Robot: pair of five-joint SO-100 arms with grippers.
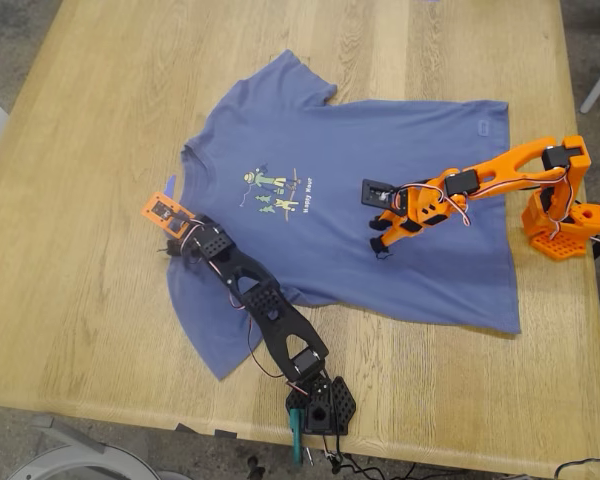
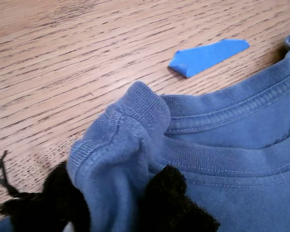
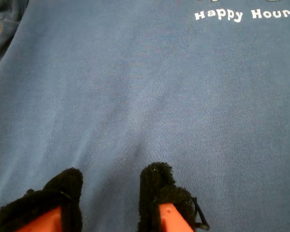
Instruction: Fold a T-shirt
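The slate-blue T-shirt [image 1: 380,170] lies spread flat on the wooden table [image 1: 80,300], collar toward the exterior view's left, its chest print [image 1: 270,190] facing up. My first gripper [image 2: 116,203], on the black arm [image 1: 265,300], is shut on the T-shirt's collar and shoulder fabric [image 2: 135,116], which bunches up between its black pads [image 2: 171,203]. My second gripper [image 3: 108,193], on the orange arm [image 1: 480,175], stands open over the middle of the T-shirt [image 3: 145,96]. Its pads [image 3: 157,186] sit close to the cloth below the words "Happy Hour" [image 3: 239,14], with only flat fabric between them.
A small blue scrap [image 2: 208,57] lies on the wood just beyond the collar. The black arm's base [image 1: 320,405] is at the table's near edge. The orange arm's base [image 1: 565,225] is at the exterior view's right. A hem label [image 1: 483,127] shows near the far right.
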